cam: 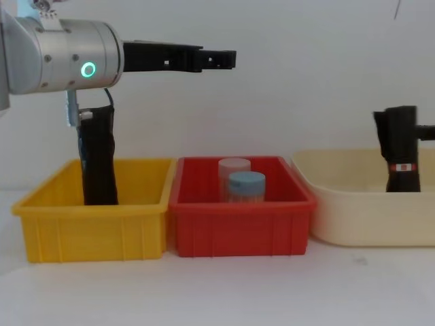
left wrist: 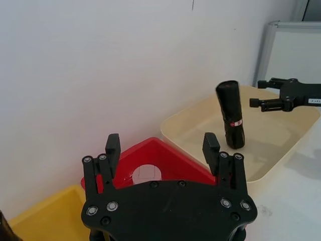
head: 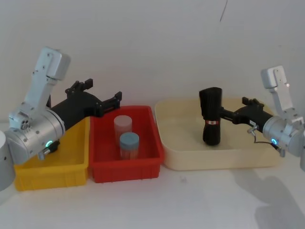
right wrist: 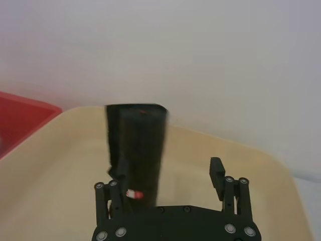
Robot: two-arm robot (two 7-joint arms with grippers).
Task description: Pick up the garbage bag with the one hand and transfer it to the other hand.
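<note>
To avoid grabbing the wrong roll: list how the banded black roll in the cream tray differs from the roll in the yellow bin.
The garbage bag wears a red-and-white band; the plain roll has none. The garbage bag stands in the cream tray, the plain roll in the yellow bin. Both are black and roughly upright.

The silver left arm [head: 33, 129] has a green light; the silver right arm [head: 286, 131] has a blue one. The fingers [left wrist: 112, 146] are black.
</note>
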